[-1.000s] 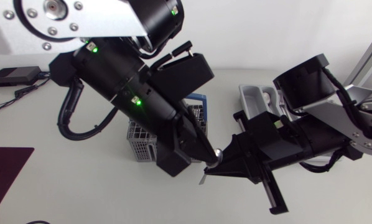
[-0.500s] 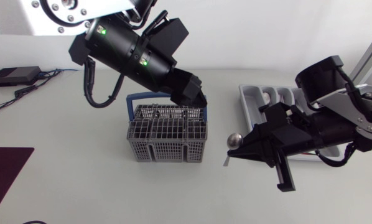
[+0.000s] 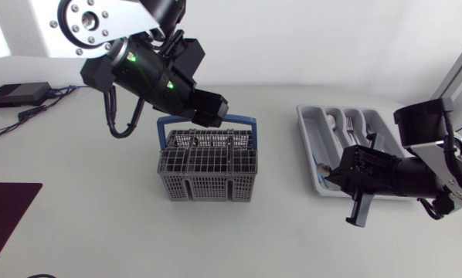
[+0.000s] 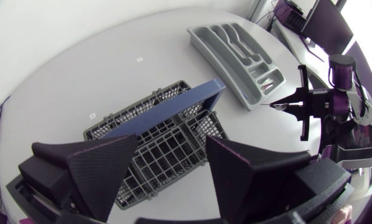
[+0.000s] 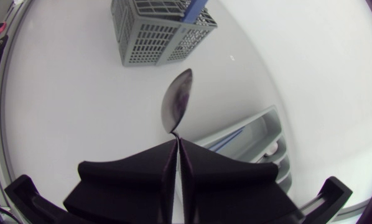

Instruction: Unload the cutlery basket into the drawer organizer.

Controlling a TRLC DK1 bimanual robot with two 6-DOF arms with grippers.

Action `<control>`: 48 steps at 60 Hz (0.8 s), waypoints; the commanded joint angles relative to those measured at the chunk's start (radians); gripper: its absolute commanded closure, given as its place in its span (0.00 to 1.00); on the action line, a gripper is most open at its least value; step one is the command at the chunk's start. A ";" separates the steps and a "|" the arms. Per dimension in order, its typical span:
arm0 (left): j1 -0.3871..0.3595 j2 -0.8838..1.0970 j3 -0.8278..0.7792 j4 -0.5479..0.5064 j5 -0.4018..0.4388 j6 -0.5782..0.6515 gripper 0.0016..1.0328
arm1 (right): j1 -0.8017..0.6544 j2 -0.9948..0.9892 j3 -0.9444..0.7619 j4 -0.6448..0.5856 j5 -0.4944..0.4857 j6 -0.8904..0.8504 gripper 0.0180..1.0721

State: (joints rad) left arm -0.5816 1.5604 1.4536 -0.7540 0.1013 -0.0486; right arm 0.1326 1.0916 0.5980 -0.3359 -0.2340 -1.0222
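The grey mesh cutlery basket with a blue handle stands mid-table. My left gripper hangs open just above the handle; in the left wrist view its fingers straddle the basket with nothing between them. The grey drawer organizer lies to the right with some cutlery in its slots. My right gripper is shut on a spoon at the organizer's near left corner. In the right wrist view the spoon sticks out ahead of the gripper, bowl forward, beside the organizer.
A black box with cables sits at the back left corner. A dark mat lies at the left edge. Bare table separates the basket and the organizer.
The grippers met at the spoon in front of the basket. The left one let go and drew back over the basket handle. The right arm carried the spoon right to the organizer.
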 commanded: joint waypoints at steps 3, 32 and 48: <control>0.019 -0.060 -0.053 -0.007 -0.026 -0.030 0.07 | -0.057 -0.004 -0.024 0.021 0.047 -0.039 0.95; 0.094 -0.111 -0.141 -0.002 -0.048 -0.016 0.07 | -0.275 0.188 -0.096 0.287 0.282 -0.184 0.95; 0.103 -0.131 -0.164 -0.002 -0.048 -0.014 0.07 | -0.312 0.317 -0.133 0.451 0.372 -0.214 0.95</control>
State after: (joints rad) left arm -0.4870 1.4528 1.3186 -0.7570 0.0608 -0.0563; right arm -0.1677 1.3682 0.4866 0.0769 0.1165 -1.2091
